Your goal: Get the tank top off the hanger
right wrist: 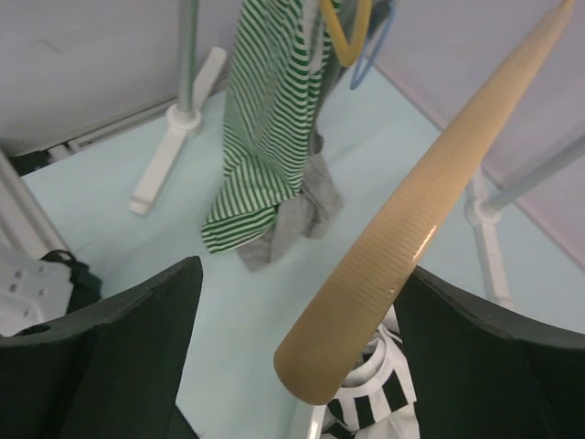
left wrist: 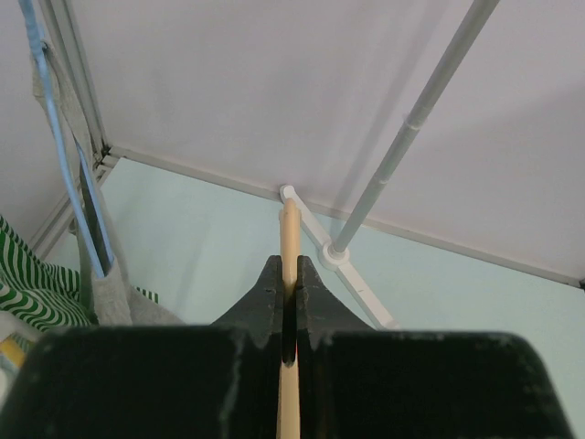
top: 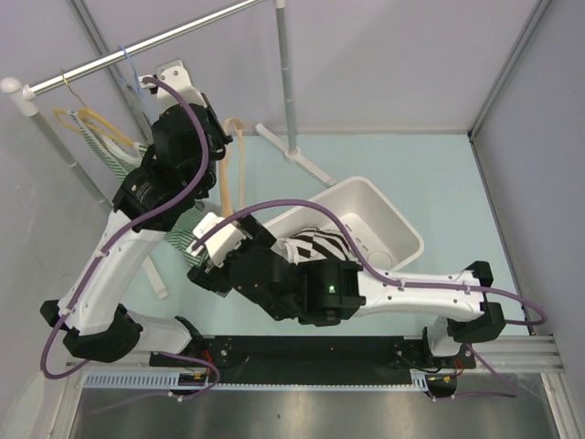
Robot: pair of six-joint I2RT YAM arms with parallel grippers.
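Observation:
My left gripper (top: 222, 146) is shut on a bare tan wooden hanger (top: 234, 169), holding it up near the clothes rail; in the left wrist view the jaws (left wrist: 290, 270) pinch the hanger's arm (left wrist: 290, 229). My right gripper (top: 203, 251) is open and empty, and in the right wrist view (right wrist: 302, 270) the hanger's rounded end (right wrist: 411, 229) passes between its fingers without touching them. A black-and-white patterned top (top: 318, 245) lies in the white bin (top: 393, 224), off the hanger. It also shows in the right wrist view (right wrist: 384, 402).
A green-striped garment (top: 117, 157) and a grey one (right wrist: 297, 215) hang from the metal rail (top: 146, 46) at the left on yellow (right wrist: 343, 37) and blue (right wrist: 377, 46) hangers. The rack's post (top: 285, 73) and foot (top: 302, 157) stand behind the bin.

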